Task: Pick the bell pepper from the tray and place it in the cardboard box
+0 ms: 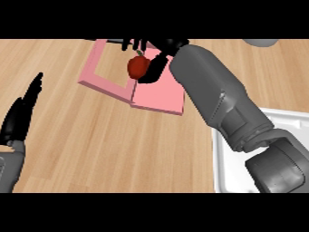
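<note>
A red bell pepper (138, 67) with a green stem hangs above the pink box (102, 84) at the top middle of the head view. My right hand (158, 50) is shut on it, fingers curled over its top and thumb down its right side. The pepper sits over the box's right part, next to the open flap (160, 97). The white tray (297, 120) lies at the lower right, mostly covered by my right forearm. At the left edge my left hand (19, 115) rests open, fingers straight and pointing up, away from the box.
A grey rounded object (263, 42) shows at the top right edge. Bare wooden counter (110, 145) spreads between the left hand, the box and the tray.
</note>
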Controlling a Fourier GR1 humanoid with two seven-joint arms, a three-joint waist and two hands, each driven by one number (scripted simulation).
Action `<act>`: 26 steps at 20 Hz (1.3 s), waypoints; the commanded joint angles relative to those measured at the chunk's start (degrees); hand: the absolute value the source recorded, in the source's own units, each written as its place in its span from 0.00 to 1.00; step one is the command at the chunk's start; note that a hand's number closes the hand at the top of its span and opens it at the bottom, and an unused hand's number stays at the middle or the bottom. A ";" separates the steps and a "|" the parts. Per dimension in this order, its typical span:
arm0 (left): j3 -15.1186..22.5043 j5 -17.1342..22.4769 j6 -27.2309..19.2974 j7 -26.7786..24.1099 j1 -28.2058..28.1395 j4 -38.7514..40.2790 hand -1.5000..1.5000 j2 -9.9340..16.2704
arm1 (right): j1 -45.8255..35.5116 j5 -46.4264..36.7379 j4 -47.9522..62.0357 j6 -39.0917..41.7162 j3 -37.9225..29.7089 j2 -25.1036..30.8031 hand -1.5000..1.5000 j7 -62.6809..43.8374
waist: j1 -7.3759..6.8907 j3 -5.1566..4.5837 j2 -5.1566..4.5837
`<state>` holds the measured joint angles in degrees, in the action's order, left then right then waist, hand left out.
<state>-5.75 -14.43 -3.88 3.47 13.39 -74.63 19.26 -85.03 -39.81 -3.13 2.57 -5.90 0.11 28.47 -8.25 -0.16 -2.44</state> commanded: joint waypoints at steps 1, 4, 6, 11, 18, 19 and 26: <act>0.17 -0.06 0.19 0.90 1.69 -0.40 0.50 -0.07 | 1.41 0.83 1.97 0.90 -0.08 -0.11 0.00 -0.40 | -1.08 0.03 -0.16; -0.39 0.35 1.10 -0.81 0.36 0.54 0.50 0.82 | -0.32 2.90 0.59 1.87 -2.06 -0.11 0.00 -0.25 | -1.02 0.03 -0.31; 0.08 -0.21 0.88 -1.75 0.26 1.34 0.50 0.50 | 1.27 4.05 0.19 -0.32 -2.82 -0.11 0.00 2.27 | -1.25 0.03 -0.22; -0.02 -0.76 0.18 1.33 3.27 1.60 0.50 0.24 | 2.91 8.78 -1.12 -2.07 -6.71 -0.11 0.00 7.49 | 0.25 0.13 0.13; -1.38 -0.67 -1.54 -0.90 -0.84 1.12 0.50 0.05 | 3.62 15.30 -2.81 4.04 -13.62 2.99 0.00 8.17 | 2.25 0.15 -0.04; -0.87 -0.75 -1.10 0.22 -0.47 -0.94 0.50 0.23 | 0.76 16.43 -3.30 5.75 -14.75 4.26 0.00 6.02 | 1.75 0.19 0.14; -1.18 -0.19 -0.42 0.43 -0.06 -0.48 0.50 0.31 | 4.28 17.78 -2.76 11.14 -16.52 14.00 0.00 6.84 | 1.59 0.20 -0.83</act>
<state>-6.77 -14.75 -4.61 3.82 13.37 -74.84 19.26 -81.84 -22.97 -5.86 11.62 -21.24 9.16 35.44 -6.45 0.01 -2.86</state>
